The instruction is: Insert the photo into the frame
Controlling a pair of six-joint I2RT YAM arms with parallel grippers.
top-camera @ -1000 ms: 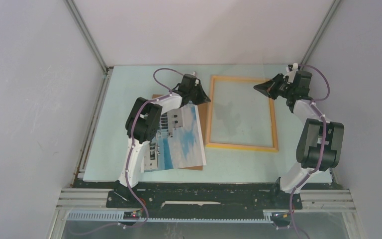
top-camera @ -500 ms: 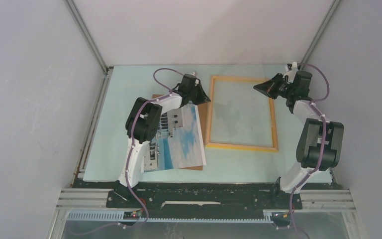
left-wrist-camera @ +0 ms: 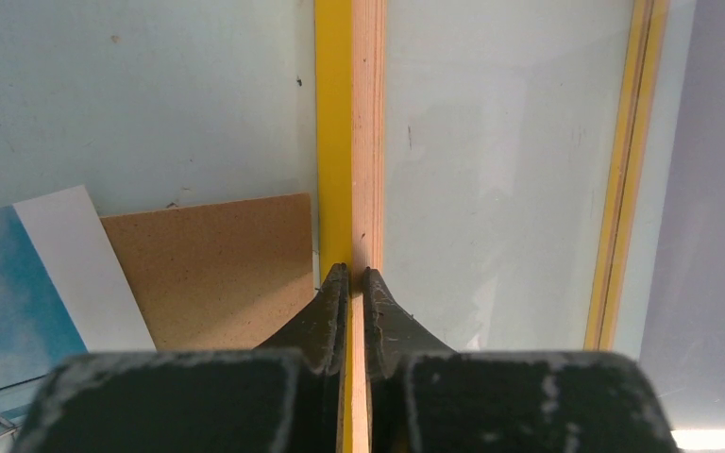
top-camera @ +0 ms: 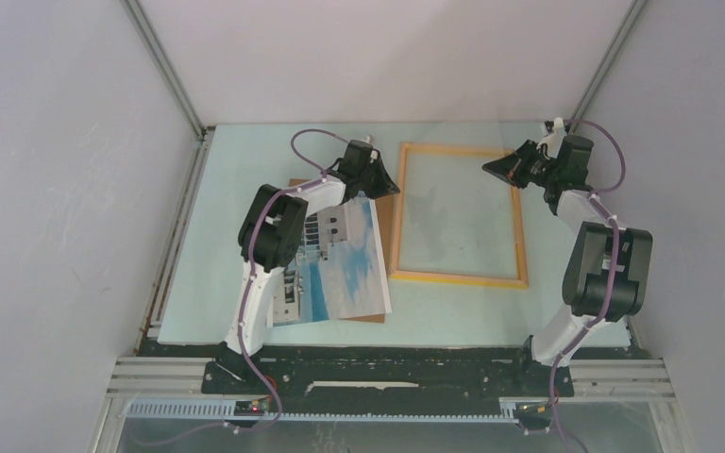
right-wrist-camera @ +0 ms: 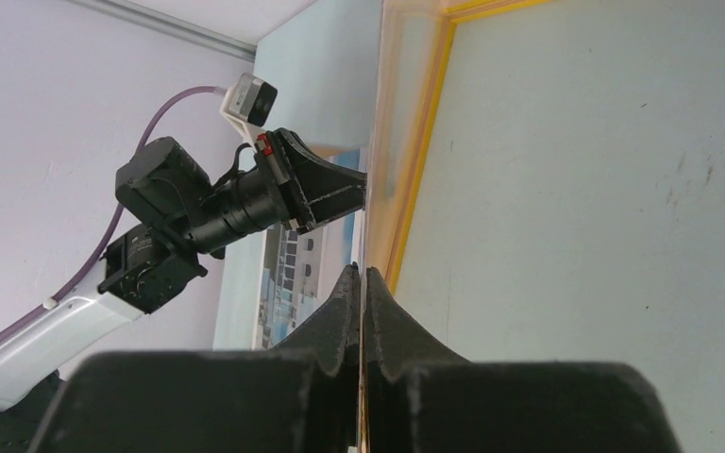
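In the overhead view, the frame point(top-camera: 458, 277) lies centre and the photo point(top-camera: 345, 260) lower left. Left wrist view: the left gripper point(left-wrist-camera: 355, 276) is clamped on a clear sheet's edge above the frame's rail, beside a backing board point(left-wrist-camera: 217, 264). Right wrist view: the right gripper point(right-wrist-camera: 360, 276) apparently pinches the sheet's raised opposite edge. The photo is judged light and floppy; take it by an edge.

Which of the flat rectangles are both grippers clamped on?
The clear sheet above the yellow-orange frame: left gripper on its left edge, right gripper on its right; the photo and brown board lie free.
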